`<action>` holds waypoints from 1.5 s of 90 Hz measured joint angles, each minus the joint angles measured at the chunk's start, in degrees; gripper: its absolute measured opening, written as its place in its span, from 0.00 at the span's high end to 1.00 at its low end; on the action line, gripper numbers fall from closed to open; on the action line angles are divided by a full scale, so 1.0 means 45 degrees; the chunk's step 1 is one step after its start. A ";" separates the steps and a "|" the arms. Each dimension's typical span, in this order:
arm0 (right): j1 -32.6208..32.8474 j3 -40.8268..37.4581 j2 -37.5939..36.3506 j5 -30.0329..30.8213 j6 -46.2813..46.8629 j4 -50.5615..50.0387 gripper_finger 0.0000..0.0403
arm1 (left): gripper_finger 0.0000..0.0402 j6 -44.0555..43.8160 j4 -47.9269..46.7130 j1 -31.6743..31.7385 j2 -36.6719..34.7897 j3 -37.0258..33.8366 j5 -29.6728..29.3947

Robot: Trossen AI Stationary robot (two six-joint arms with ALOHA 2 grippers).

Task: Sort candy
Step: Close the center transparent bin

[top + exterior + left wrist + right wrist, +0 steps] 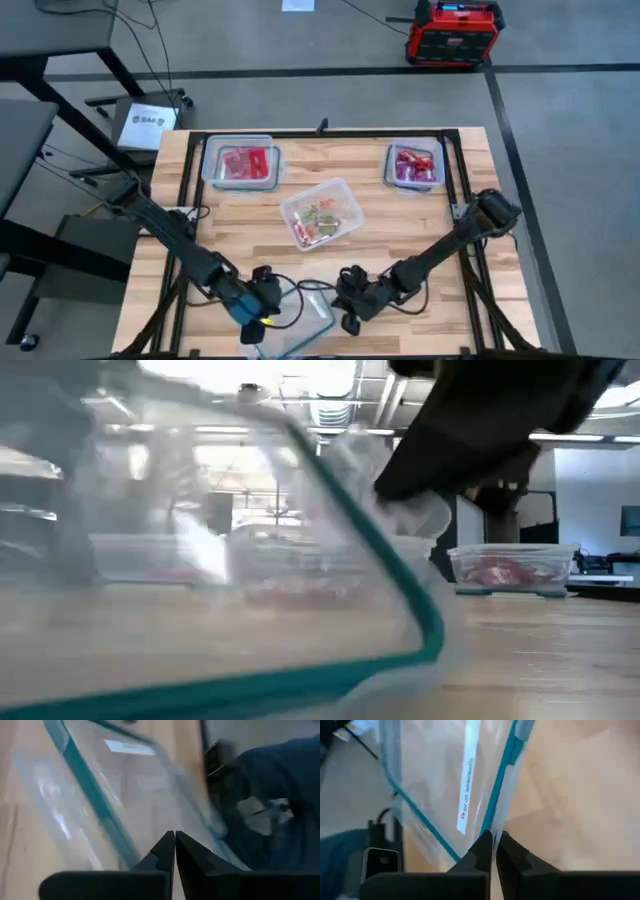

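Candy (322, 222) of mixed kinds lies in the clear central container (346, 196), which stands tilted near the middle of the table (420, 245). This supply is not yet empty; several wrapped pieces show in it.

Two further containers stand at the far side of the table. The far-left container (210, 160) holds red packets (246, 162). The far-right container (392, 152) holds red and pink packets (413, 165). Judged from this layout, sorting is partly done: some candy has been separated into these two bins, and the pieces in the central container remain to be sorted.

Both arms are at the near edge of the table, well apart from the candy.

- Left gripper (262, 296): positioned at the left edge of a clear lid (318, 318) with a teal rim. In the left wrist view the fingers (162, 852) are pressed together, tips touching, just beside the rim. Whether a thin edge of the lid is pinched between them cannot be told.
- Right gripper (345, 292): positioned at the right edge of the same lid. In the right wrist view the fingers (481, 851) stand at a very narrow gap with the teal rim meeting their tips; the grip on it appears likely but is not certain.

Neither gripper carries candy at this moment. The low view shows the lid raised off the table at an angle.
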 joint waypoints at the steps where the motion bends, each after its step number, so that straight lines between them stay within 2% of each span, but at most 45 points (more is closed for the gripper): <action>1: -0.0005 0.0000 -0.0086 0.0065 -0.0057 -0.0114 1.00 | 1.00 0.0020 0.0014 0.0000 -0.0100 0.0026 -0.0002; 25: -0.0015 0.0005 -0.1856 0.1563 -0.1124 -0.2622 1.00 | 0.97 -0.0912 0.0248 0.0415 -0.1851 0.0082 -0.0007; 51: -0.0020 0.0015 -0.3794 0.2584 -0.1417 -0.5139 1.00 | 0.69 -0.1816 -0.1710 0.0977 -0.2094 0.0087 -0.0001; 62: -0.0020 0.0015 -0.4991 0.2895 -0.1411 -0.6213 1.00 | 0.62 -0.1843 -0.2854 0.1231 -0.2183 0.0087 -0.0053; 86: 0.0053 0.0029 -0.7109 0.3862 -0.2038 -0.6724 1.00 | 0.62 -0.1342 -0.2903 0.1515 -0.2202 0.0087 -0.0543; 105: 0.0227 0.0039 -0.8107 0.3889 -0.2262 -0.6646 1.00 | 0.62 -0.1361 -0.3532 0.1443 -0.2197 0.0087 -0.1874; 122: 0.0569 0.0057 -0.8526 0.3907 -0.3178 -0.6259 1.00 | 0.62 -0.1055 -0.3874 0.1428 -0.2182 -0.0057 -0.3820; 135: 0.0730 0.0462 -0.8574 0.3939 -0.3897 -0.6273 1.00 | 0.62 -0.1349 -0.3707 0.1575 -0.2182 -0.0459 -0.4496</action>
